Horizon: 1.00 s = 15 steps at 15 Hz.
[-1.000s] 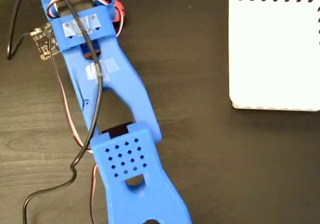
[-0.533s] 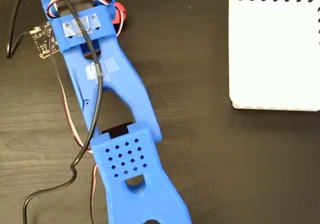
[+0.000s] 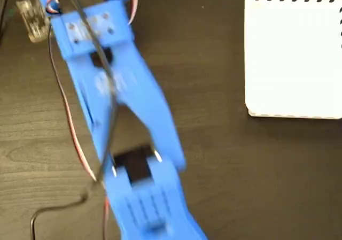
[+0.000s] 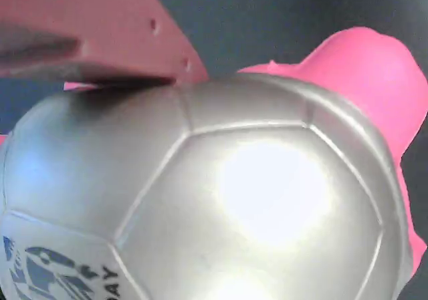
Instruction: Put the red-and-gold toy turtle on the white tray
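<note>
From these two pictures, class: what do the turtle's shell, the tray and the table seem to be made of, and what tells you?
Turtle: the shell looks like smooth, glossy, metallic-coated soft plastic or foam, judging by the bright glare and moulded panel seams; softness itself can't be seen. Tray: matte white, probably plastic or coated board, with slanted slots cut through it. Table: dark wood or wood-look laminate, with streaky grain lines.

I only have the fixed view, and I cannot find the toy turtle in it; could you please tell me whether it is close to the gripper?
Observer: Yes. In the wrist view the toy turtle fills almost the whole frame, its shiny shell right under the camera.
Operator: Is a finger touching it?
Observer: One finger lies against the shell's upper left edge. The other is out of view, so I cannot tell whether the turtle is gripped.
</note>
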### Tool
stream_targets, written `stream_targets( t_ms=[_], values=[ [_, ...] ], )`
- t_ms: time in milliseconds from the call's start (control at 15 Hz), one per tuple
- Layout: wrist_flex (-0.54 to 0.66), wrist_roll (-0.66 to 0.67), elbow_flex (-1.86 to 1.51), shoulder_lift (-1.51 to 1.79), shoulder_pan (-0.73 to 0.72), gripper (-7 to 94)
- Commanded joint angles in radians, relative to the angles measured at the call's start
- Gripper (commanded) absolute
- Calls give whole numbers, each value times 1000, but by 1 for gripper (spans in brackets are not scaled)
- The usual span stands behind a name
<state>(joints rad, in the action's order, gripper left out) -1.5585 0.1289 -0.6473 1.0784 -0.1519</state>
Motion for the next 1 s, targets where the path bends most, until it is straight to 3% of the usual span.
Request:
stream_targets(
  t_ms=[0,200,400,667,933],
  values=[
    [-40,17,-3,253,-14,0],
    [-34,15,-110,307,-5,0],
    [-6,54,-348,495,97,0],
    [66,114,-541,673,394,0],
    [147,80,-535,494,692,0]
  ],
)
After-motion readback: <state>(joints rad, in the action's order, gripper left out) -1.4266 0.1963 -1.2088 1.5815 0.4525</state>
